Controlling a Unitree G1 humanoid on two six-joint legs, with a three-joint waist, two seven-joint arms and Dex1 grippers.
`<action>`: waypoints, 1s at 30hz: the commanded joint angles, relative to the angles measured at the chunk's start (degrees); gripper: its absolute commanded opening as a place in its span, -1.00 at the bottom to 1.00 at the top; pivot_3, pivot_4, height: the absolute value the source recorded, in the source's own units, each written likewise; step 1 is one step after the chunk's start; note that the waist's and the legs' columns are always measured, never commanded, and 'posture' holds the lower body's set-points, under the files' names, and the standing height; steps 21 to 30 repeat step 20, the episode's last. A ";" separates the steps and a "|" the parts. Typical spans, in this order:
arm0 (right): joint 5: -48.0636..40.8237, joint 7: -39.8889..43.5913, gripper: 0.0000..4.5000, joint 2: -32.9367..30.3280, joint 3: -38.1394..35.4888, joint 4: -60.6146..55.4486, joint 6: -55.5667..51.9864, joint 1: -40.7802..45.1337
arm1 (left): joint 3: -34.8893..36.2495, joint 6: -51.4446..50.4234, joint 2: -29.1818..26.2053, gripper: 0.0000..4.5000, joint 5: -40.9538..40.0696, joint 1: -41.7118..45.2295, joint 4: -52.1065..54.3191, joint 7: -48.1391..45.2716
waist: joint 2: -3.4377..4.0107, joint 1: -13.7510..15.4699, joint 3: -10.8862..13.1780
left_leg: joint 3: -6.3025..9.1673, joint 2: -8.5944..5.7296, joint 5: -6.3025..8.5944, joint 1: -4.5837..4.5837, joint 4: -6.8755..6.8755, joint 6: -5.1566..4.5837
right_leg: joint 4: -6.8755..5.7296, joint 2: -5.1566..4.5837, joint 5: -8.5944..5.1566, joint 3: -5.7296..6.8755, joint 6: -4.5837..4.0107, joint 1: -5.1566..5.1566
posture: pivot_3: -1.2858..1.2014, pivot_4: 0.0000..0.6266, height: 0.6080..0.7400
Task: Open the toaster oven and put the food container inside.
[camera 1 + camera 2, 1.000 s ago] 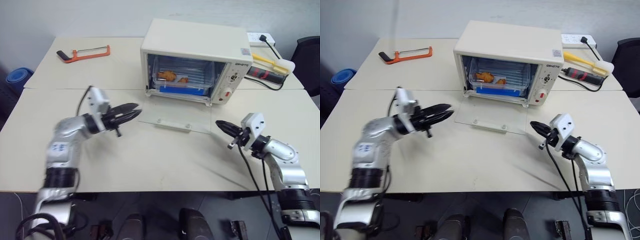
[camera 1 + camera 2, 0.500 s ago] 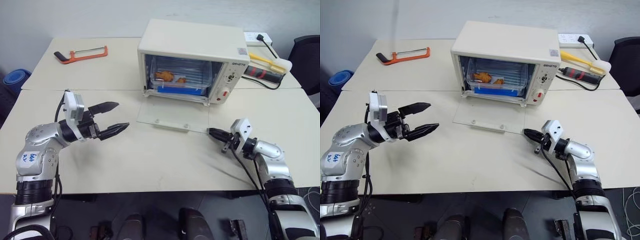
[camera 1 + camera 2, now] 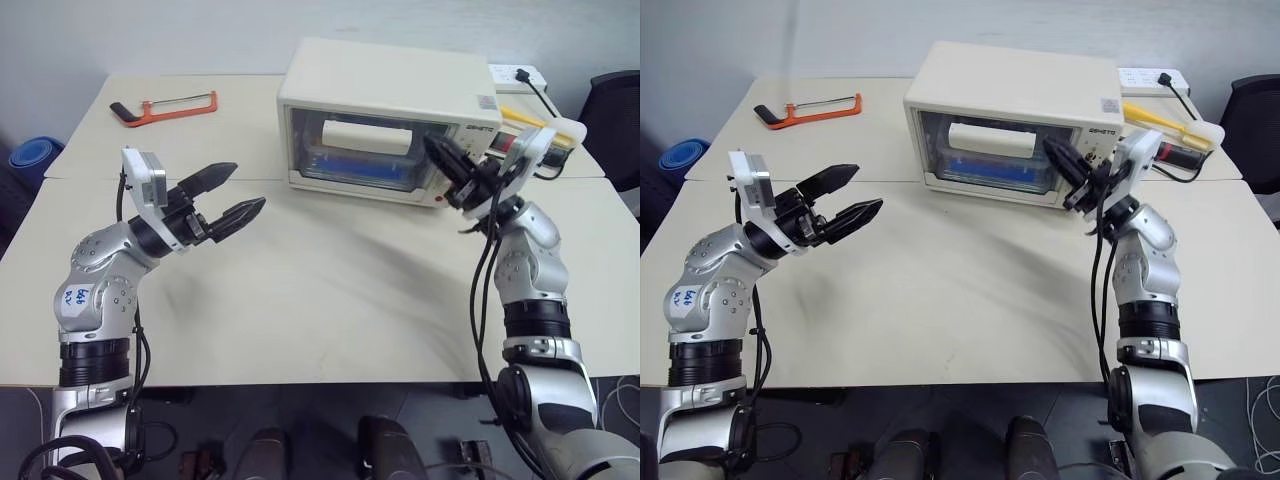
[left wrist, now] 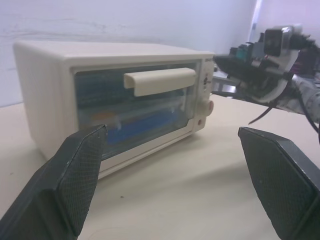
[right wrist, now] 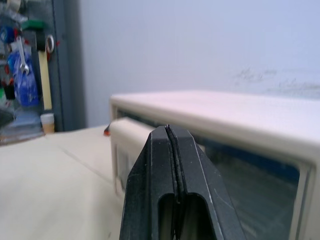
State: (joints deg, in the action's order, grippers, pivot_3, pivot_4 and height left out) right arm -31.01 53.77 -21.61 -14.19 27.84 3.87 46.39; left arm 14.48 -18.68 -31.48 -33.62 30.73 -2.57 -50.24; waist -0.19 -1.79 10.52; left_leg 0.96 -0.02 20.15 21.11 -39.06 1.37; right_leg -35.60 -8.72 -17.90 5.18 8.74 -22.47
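One cream-white toaster oven — glass door shut; left gripper spread, right gripper pressed together.

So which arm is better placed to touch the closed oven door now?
Right, probably. The right gripper, shut, is beside the toaster oven front, close to the edge of the door. The left gripper, open, hangs over the table, well apart from the oven.
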 commanded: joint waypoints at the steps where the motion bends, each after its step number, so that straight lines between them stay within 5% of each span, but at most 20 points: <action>1: -1.56 0.75 -1.00 -0.74 -1.69 -1.47 -0.42 0.34 | -0.32 5.74 -1.12 0.98 3.33 0.61 -1.74 -1.37 | 0.00 0.10 0.00 | 0.01 -0.01 0.00 0.04 -0.01 -0.01 | 0.01 -0.01 0.00 0.00 0.00 -0.01 | 0.03 -0.52 1.00; 4: -2.21 5.43 -0.75 -4.55 0.57 -8.43 -6.41 -4.57 | -0.66 7.91 -3.69 1.00 5.55 -1.71 -3.25 -4.10 | 0.00 0.15 0.00 | 0.03 -0.02 0.00 0.08 -0.02 0.00 | 0.02 -0.01 0.00 0.02 0.00 -0.01 | 0.03 -0.52 1.00; 10: -0.19 18.57 0.14 -15.54 5.93 -23.57 -8.67 -21.58 | -0.83 17.49 -9.79 1.00 9.84 -13.85 -4.03 -12.63 | 0.02 0.04 0.00 | -0.13 0.01 0.01 0.02 0.07 -0.01 | 0.08 0.00 0.00 0.02 0.00 -0.03 | 0.03 -0.52 1.00; 16: 2.73 26.40 0.99 -19.77 8.06 -24.80 -2.85 -31.01 | 0.37 18.96 -12.30 1.00 9.91 -23.33 -1.31 -14.42 | 0.02 0.44 0.00 | -0.17 0.03 0.02 0.00 -0.04 -0.04 | 0.06 -0.01 0.00 -0.03 0.00 0.01 | 0.03 -0.52 1.00; 30: 4.88 25.32 0.99 -17.97 7.95 -21.71 1.38 -31.91 | 0.16 21.07 -11.35 1.00 10.57 -26.00 0.12 -13.15 | 0.02 0.92 0.00 | -0.17 0.02 0.03 -0.02 -0.09 -0.06 | 0.06 -0.04 0.01 -0.04 -0.01 0.04 | 0.03 -0.52 1.00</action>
